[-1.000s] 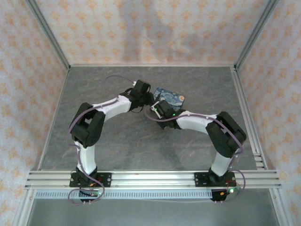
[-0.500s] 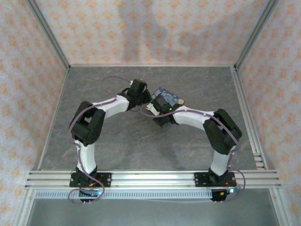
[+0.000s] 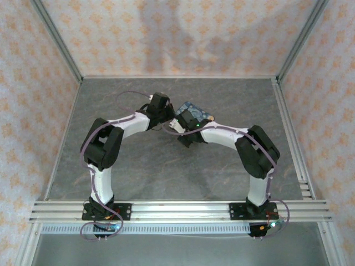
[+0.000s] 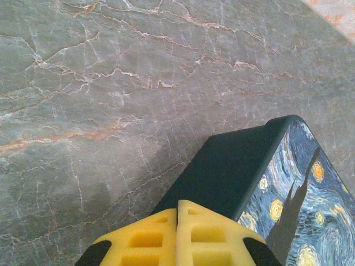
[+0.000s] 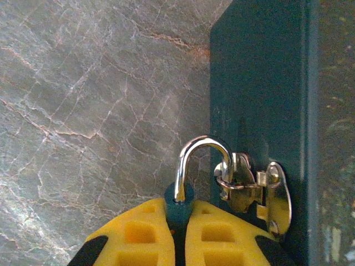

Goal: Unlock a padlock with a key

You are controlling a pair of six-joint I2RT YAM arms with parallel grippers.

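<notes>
The right gripper (image 5: 180,224) pinches the small teal padlock (image 5: 178,206), its silver shackle (image 5: 194,147) pointing straight out to the brass hasp (image 5: 244,185) on the dark-blue starry-night box (image 5: 260,94) — the keyhole end is probably buried between the pads (image 5: 222,235). The left gripper (image 4: 177,235) is closed beside the box's corner; whether it holds the key cannot be told

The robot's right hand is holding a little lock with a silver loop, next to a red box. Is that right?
No. The box is dark blue, not red; the right wrist view shows it. The right hand does hold the little lock with a silver loop.
</notes>
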